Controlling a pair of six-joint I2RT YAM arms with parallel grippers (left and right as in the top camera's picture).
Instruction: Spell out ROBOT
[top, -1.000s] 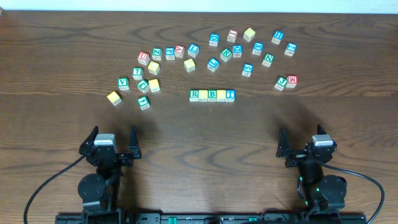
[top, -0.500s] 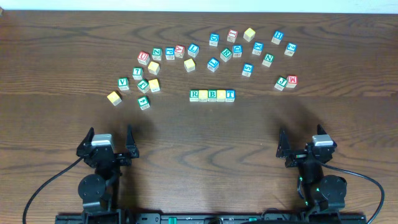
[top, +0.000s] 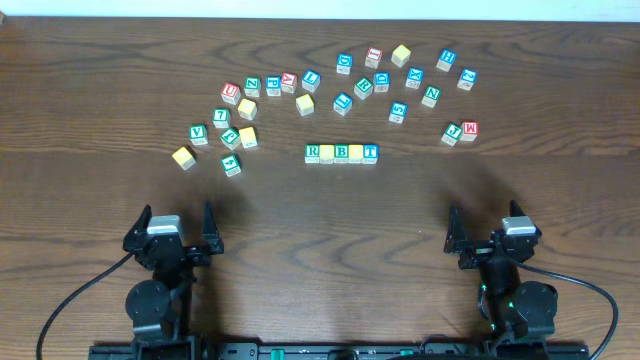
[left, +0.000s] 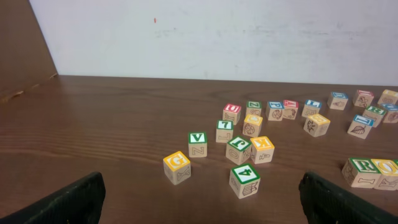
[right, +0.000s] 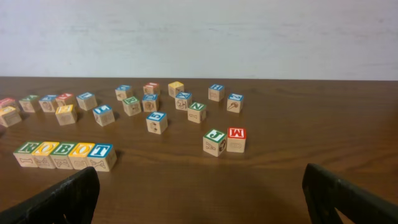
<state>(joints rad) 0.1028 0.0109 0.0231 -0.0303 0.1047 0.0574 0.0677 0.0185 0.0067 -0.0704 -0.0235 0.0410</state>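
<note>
A row of several letter blocks (top: 341, 153) reading R, O, B, O, T lies at the table's middle; it also shows in the right wrist view (right: 65, 155), and its left end shows in the left wrist view (left: 371, 171). My left gripper (top: 170, 226) is open and empty near the front left edge, far from the row. My right gripper (top: 488, 228) is open and empty near the front right edge. In the left wrist view the left gripper (left: 202, 202) frames bare table, with a green 4 block (left: 244, 180) just ahead.
Loose letter blocks lie scattered behind the row: a left cluster (top: 228, 128) with a yellow block (top: 183, 157) at its edge, a far cluster (top: 382, 80), and a J and M pair (top: 460, 132) at the right. A white wall backs the table.
The left gripper has shifted slightly to the left since a second ago. The right arm and the blocks have not moved.
</note>
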